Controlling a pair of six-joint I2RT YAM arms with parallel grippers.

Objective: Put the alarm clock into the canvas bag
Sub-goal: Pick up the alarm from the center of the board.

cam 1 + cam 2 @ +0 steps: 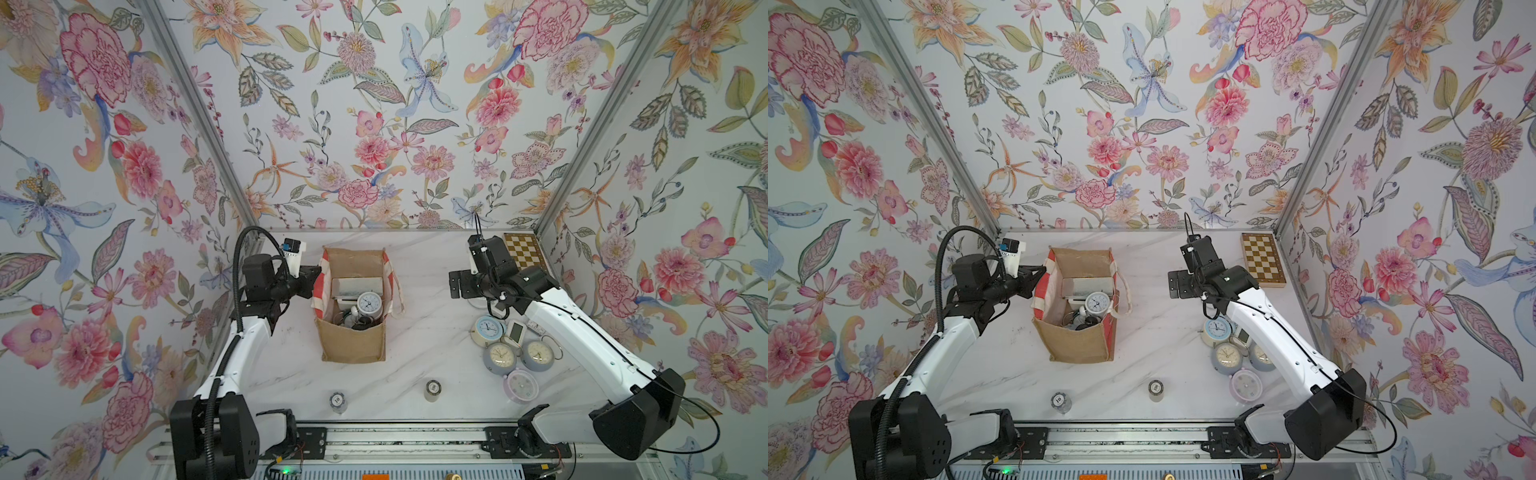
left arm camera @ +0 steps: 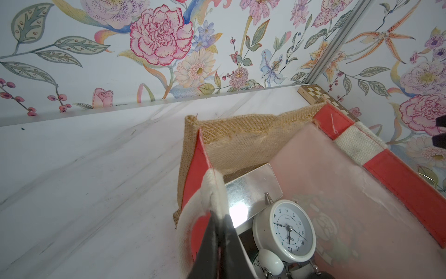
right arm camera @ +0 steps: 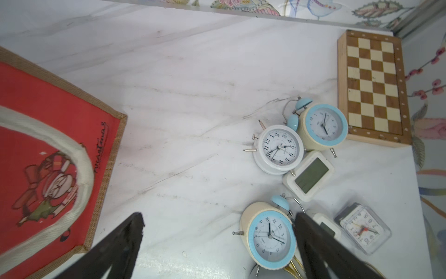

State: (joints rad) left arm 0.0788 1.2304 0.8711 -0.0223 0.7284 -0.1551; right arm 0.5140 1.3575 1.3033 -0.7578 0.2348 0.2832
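Left gripper: positioned at the left rim of the canvas bag; in the left wrist view its fingers are pressed together on the whitish strap at that rim, pinching the fabric.

Canvas bag: stands upright and open on the marble table, left of centre; red-and-white trim runs along both side walls.

Bag contents: a white alarm clock lies inside, dial upward, just beside a flat silver box; the darker items under it cannot be told apart.

Front edge of the table: two small cylinders stand well apart, both nearer the front than the bag.

Right gripper: hangs above bare table between the bag and a group of alarm clocks; in the right wrist view its fingers are spread wide with nothing between them.

Group of alarm clocks: lies on the table at the right, the pieces touching or just beside one another; round dials in blue, grey and lilac, plus a white digital clock.

Back right corner: a wooden chessboard lies flat.
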